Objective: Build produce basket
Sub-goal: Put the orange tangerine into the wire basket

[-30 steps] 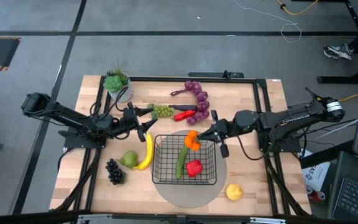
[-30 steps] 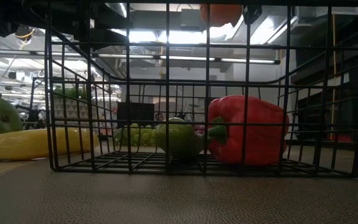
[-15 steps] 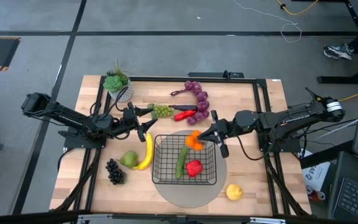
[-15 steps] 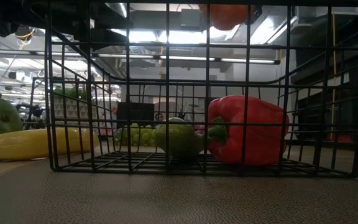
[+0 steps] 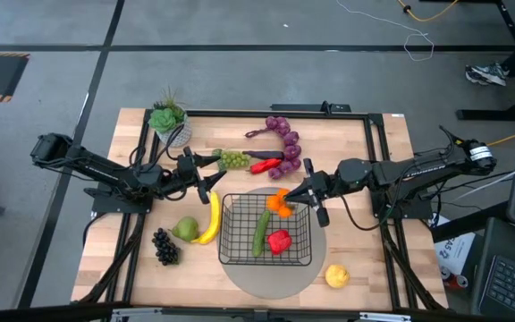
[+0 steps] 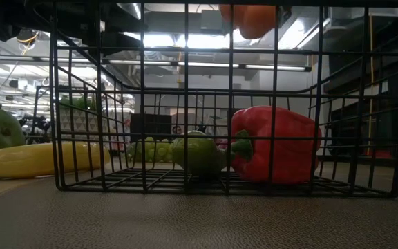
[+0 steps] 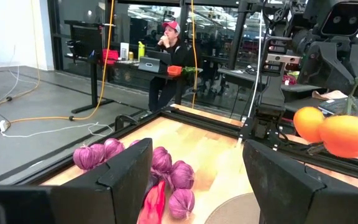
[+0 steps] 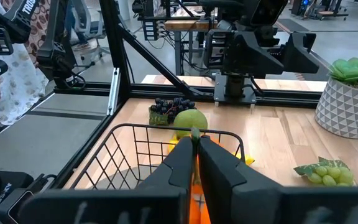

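The right arm reaches in from three o'clock, its right gripper [image 5: 300,194] hanging just right of the table's centre with fingers pinched together, while the left arm stretches in from nine o'clock, its left gripper [image 5: 206,172] spread wide.

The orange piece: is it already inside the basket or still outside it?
Not resting inside: the right end effector holds the orange piece over the basket rim, high above the red pepper.
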`<state>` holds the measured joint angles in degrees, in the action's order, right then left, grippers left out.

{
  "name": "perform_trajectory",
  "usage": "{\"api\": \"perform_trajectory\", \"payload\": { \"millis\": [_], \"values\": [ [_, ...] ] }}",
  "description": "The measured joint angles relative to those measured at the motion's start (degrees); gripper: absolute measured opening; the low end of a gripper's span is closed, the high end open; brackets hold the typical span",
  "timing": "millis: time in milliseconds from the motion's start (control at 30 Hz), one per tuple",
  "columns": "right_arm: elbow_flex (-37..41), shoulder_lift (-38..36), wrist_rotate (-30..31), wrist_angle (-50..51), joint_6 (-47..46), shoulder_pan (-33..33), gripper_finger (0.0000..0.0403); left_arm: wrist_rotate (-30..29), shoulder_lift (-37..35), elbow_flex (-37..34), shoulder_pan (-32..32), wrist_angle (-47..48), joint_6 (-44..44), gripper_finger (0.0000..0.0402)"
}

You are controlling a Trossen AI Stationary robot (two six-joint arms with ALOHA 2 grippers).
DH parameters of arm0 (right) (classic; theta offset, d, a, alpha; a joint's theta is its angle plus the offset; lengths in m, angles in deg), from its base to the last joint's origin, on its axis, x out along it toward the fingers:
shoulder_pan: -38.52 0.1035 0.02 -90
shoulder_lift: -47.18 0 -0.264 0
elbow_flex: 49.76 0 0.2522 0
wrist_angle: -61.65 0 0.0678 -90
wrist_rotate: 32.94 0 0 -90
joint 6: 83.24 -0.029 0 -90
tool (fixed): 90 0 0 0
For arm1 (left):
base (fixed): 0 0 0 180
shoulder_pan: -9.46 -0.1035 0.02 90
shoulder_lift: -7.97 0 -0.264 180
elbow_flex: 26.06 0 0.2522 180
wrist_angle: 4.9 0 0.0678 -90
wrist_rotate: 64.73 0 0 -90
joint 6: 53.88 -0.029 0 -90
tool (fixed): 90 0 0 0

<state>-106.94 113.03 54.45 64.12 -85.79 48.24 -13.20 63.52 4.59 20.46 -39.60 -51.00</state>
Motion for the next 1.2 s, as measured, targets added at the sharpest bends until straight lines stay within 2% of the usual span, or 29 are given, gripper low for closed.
{"api": "perform_trajectory", "payload": {
  "millis": [1200],
  "values": [
    [0.0,0.0,0.0,0.4,-1.9,0.0,0.0029,0.0,0.0,0.0,0.0,0.0,0.0,0.0247]
  ]
}}
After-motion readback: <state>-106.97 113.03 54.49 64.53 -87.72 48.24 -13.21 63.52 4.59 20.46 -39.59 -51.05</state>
